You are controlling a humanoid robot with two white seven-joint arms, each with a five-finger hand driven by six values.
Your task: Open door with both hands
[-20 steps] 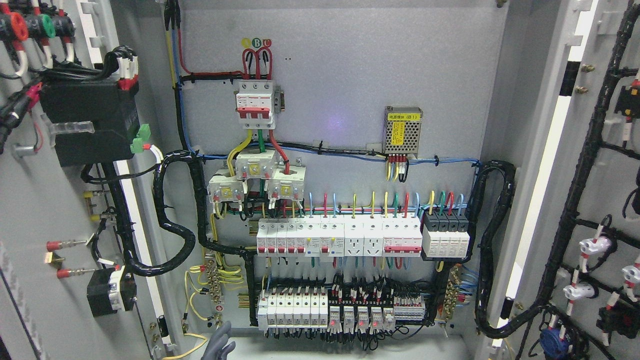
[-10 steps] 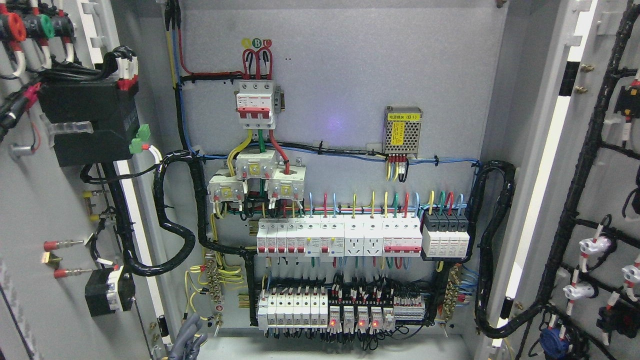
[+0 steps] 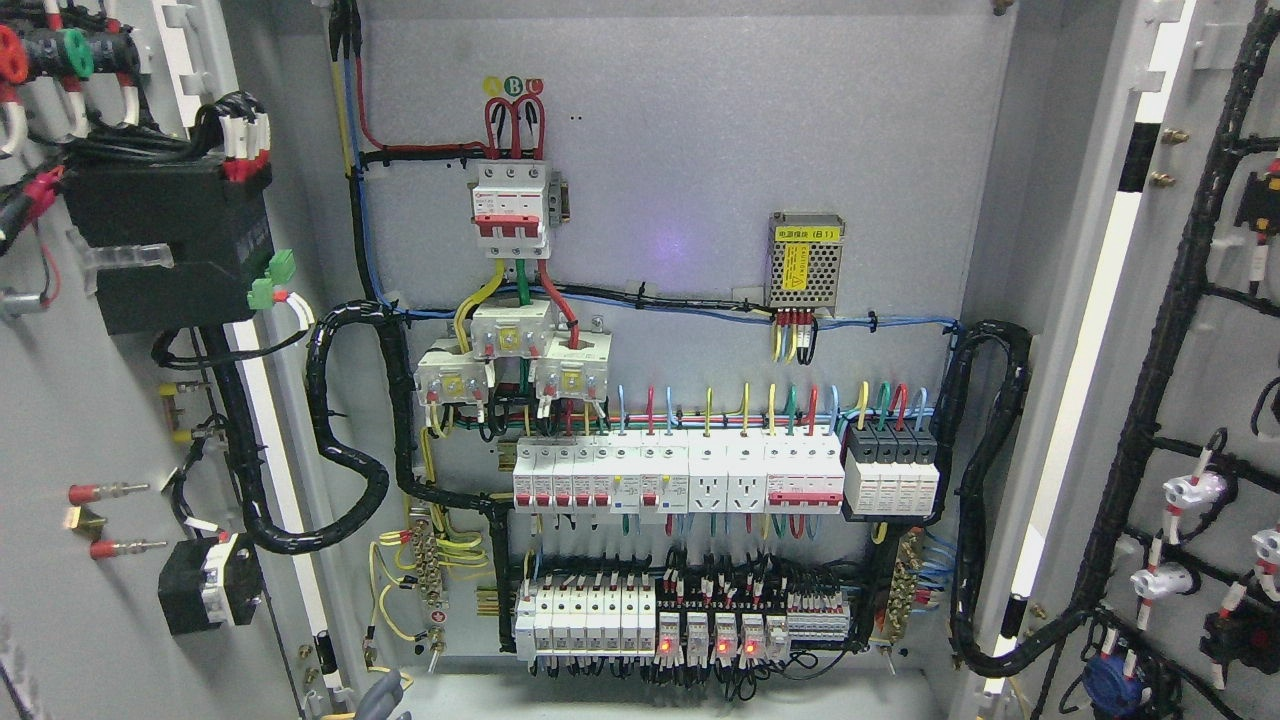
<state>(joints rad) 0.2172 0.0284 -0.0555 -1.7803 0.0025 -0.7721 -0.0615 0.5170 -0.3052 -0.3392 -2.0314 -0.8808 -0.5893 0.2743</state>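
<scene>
Lower than a second ago, the grey hand (image 3: 381, 694) now barely clears the bottom edge beneath the left door (image 3: 90, 420); which arm it belongs to, and how far its fingers are open, cannot be told. Both doors stand swung wide, the right door (image 3: 1200, 400) cut off by the frame. Between them, a black cable loom (image 3: 345, 440) loops beside the breaker rows (image 3: 680, 475). Above these, the power supply (image 3: 805, 260) bears a yellow label with "B1".

back panel (image 3: 680, 150) carries breakers (image 3: 680, 478)
</scene>
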